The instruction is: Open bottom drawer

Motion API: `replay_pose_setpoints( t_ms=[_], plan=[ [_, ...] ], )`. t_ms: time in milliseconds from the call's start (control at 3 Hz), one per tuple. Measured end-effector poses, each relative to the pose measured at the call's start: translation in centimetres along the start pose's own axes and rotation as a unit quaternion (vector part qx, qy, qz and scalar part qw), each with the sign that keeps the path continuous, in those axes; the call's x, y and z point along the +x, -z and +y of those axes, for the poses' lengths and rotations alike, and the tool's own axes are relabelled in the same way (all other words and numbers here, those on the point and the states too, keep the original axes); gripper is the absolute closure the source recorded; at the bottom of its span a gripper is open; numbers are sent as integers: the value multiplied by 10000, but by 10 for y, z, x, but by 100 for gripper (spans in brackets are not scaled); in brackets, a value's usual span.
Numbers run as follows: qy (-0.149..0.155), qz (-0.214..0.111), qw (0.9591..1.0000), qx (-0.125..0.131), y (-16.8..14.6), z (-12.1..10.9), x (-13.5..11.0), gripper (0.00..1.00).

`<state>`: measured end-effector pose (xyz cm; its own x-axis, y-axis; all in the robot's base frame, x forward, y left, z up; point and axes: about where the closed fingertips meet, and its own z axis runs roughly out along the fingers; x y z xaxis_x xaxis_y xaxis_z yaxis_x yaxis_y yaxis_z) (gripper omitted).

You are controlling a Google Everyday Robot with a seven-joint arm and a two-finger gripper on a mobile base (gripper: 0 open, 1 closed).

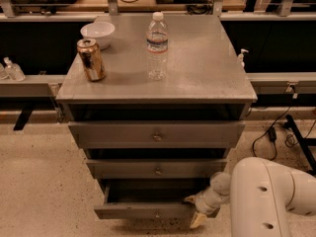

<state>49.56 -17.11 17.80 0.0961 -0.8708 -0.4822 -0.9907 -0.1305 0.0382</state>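
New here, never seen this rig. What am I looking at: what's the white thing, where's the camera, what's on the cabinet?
The white shape at lower right is the robot's arm; the robot is a mobile base with one arm. Its gripper sits at the right end of the bottom drawer, which stands partly open. Whether it grips the drawer cannot be told. A single camera looks down at the front of the grey cabinet; its mount is not on record. On top stand a white bowl, a can and a water bottle.
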Motion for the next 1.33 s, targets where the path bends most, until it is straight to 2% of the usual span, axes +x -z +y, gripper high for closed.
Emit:
replay_pose_setpoints(
  t_ms=[333, 667, 1000, 1333],
  plan=[
    [70, -63, 9999, -137, 8, 14, -7, 38],
    [40, -231, 9991, -343, 10, 44, -10, 48],
    [30, -256, 9990, -371, 10, 48, -9, 52],
    [30, -256, 9990, -371, 10, 48, -9, 50]
  ],
)
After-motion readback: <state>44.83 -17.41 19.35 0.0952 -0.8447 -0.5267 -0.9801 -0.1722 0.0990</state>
